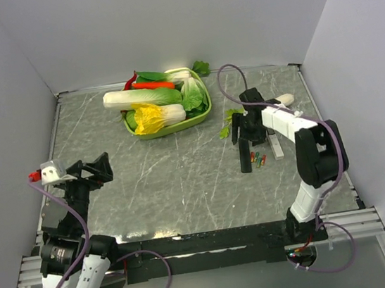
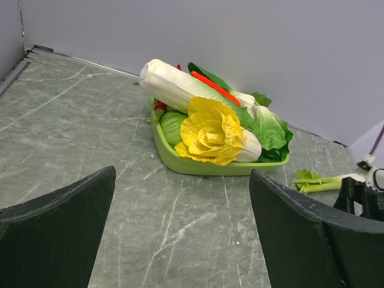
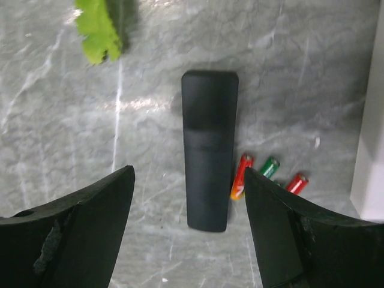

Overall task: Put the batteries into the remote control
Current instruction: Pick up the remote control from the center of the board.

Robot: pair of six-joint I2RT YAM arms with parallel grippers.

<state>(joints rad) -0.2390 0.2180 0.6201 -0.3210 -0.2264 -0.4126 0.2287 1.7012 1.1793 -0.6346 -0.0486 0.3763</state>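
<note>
The remote control (image 3: 209, 162) is laid flat on the grey marble-look table (image 1: 184, 188), dark back facing up, no open slot that can be made out. The right gripper (image 3: 188, 174) is hung right over it with the jaws spread apart. One finger is seen on each side of the remote and neither looks to be touching it, so nothing is gripped.

The batteries (image 3: 269, 167) are lined up just beside the remote on its right side in the top view. There's an orange-red one with its end right up against the remote's edge, then a green one, then another red one. A slim white device (image 3: 369, 156) is parked just past the batteries, further out from the remote. The leafy end of a celery stalk is spotted beyond the remote's far end.

A green tray (image 1: 169, 129) piled with fake veggies is set well away from the remote, toward the back wall. The left gripper (image 1: 96, 169) is kept well off to the remote's left, jaws wide apart and holding nothing.
</note>
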